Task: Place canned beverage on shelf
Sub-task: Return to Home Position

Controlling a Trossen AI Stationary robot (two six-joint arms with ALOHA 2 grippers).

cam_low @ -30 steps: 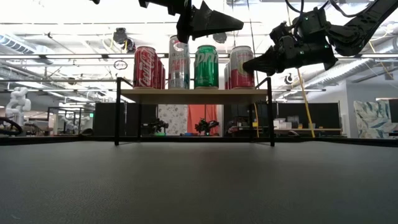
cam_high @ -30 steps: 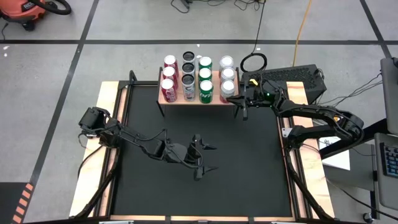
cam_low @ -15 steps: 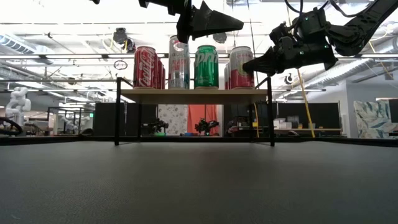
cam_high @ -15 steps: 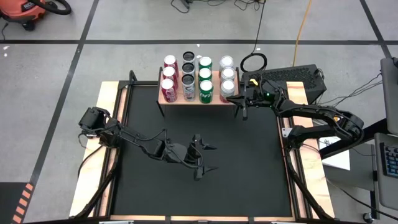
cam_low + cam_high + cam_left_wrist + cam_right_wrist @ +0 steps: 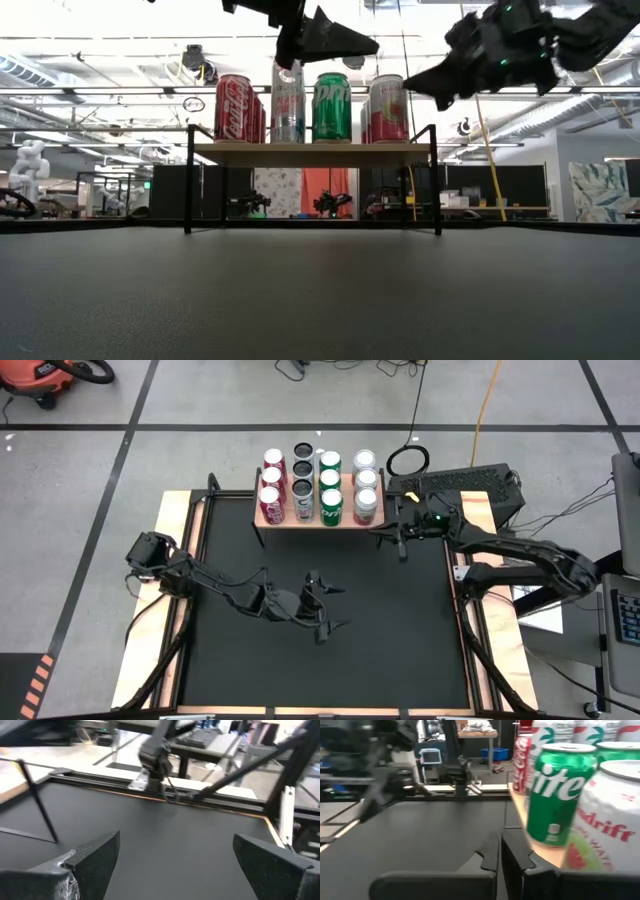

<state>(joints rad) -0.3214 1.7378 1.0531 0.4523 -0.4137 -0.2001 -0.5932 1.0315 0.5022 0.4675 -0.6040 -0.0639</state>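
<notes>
Right gripper point(image 5: 388, 541): your fingers read together, nothing held, up off the matte black mat point(image 5: 400, 640) and just beside the right end of the small rectangular light-wood shelf on thin black legs point(image 5: 312, 522). Smooth metal cans point(image 5: 330, 488), red, silver, green and pink-white, stand on its board in four columns at the mat's far edge. Left gripper point(image 5: 337, 608): fingers wide apart over mid-mat, open room all round.
</notes>
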